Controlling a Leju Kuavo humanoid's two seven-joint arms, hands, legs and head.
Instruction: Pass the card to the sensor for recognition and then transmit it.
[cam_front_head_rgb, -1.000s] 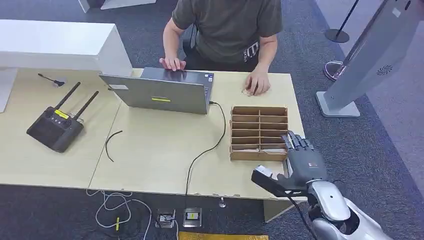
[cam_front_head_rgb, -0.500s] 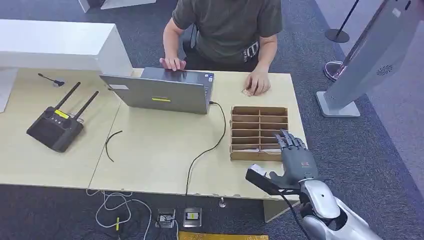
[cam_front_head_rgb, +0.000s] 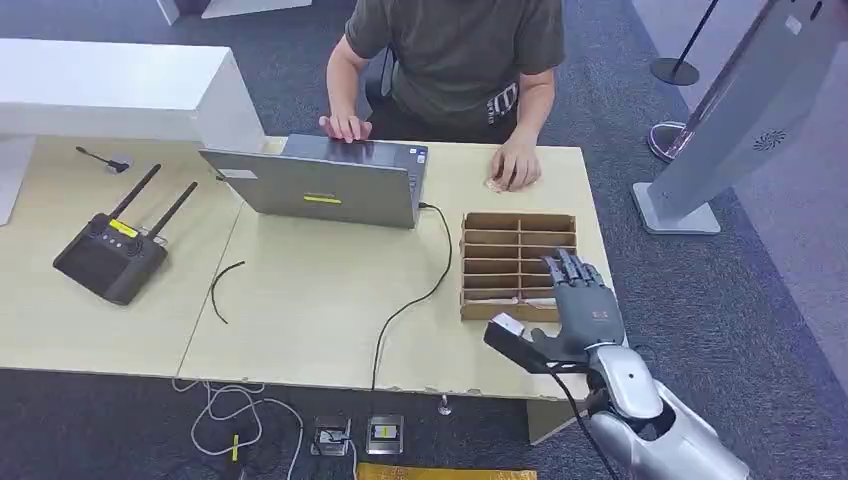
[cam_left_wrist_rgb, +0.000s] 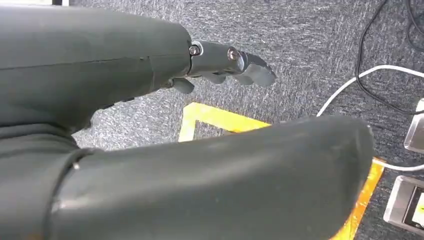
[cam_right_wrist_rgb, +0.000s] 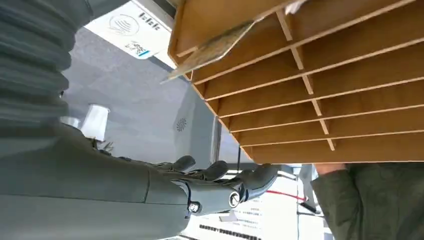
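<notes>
One thin tan card (cam_right_wrist_rgb: 212, 50) leans in the wooden rack (cam_front_head_rgb: 518, 265); the right hand (cam_front_head_rgb: 580, 305) hovers, fingers spread, empty.

Right arm, silver with a rounded wrist casing (cam_front_head_rgb: 628, 378), reaches up and forward from the lower right. Its dark grey many-fingered right hand (cam_front_head_rgb: 580, 305) is raised, palm down, fingers (cam_front_head_rgb: 566, 270) straight and fanned apart, thumb stuck out sideways, holding nothing. Left hand (cam_left_wrist_rgb: 150, 100) hangs low; thick grey thumb alongside, darker fingers (cam_left_wrist_rgb: 240, 67) extended together, nothing in its grasp.
</notes>
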